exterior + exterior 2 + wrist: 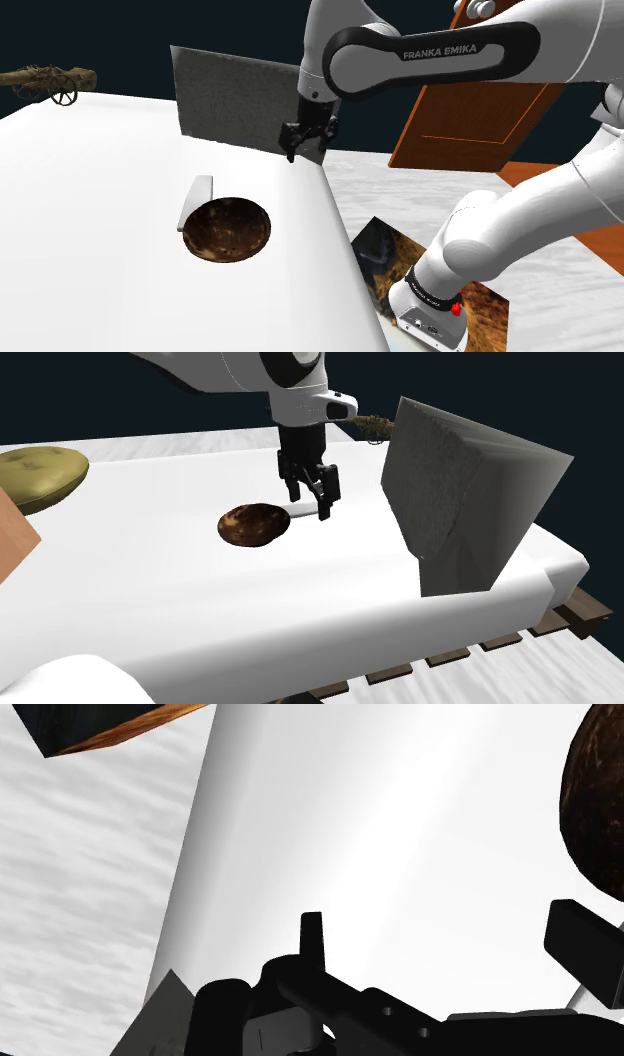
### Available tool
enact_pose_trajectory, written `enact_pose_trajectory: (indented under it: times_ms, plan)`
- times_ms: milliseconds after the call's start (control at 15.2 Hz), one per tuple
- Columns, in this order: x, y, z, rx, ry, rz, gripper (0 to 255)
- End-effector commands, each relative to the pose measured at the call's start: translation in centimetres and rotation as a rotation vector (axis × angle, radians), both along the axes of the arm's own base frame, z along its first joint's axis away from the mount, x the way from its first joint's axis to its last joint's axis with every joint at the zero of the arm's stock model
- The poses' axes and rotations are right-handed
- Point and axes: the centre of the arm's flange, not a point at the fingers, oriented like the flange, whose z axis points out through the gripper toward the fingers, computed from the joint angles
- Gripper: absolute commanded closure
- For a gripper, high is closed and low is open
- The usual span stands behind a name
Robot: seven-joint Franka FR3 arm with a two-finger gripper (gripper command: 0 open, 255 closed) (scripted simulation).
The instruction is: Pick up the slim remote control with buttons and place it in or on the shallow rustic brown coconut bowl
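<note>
A shallow mottled brown bowl (228,230) lies on the white bed (90,250). A slim pale grey remote (197,203) lies flat against the bowl's rim, on the shoulder view's left side of it. My black gripper (308,150) hangs open and empty above the bed's edge, up and to the right of the bowl in that view. In the second exterior view the gripper (308,504) hovers just right of the bowl (254,524). In the wrist view the fingers (312,939) stand wide apart around the gripper (450,944) centre, with the bowl (597,804) beyond one finger.
A large grey stone-like block stands upright behind the gripper, bulky in the second exterior view as the block (460,492). A brown door (480,90) leans right of the bed. An olive cushion (35,472) lies at the bed's far end. A small cannon model (45,82) sits far back.
</note>
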Motion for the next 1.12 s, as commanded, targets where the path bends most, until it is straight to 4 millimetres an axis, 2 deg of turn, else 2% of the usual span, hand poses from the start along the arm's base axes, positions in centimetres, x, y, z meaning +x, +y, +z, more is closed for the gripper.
enact_pose_trajectory:
  times_ms: [0,528,1056]
  plan:
    - [1.4,1.9,-1.4,0.008,0.002,-0.039,0]
    - [7.9,8.7,-6.0,0.032,0.011,-0.182,0]
    - [15.3,14.6,-10.6,0.056,0.02,-0.324,0]
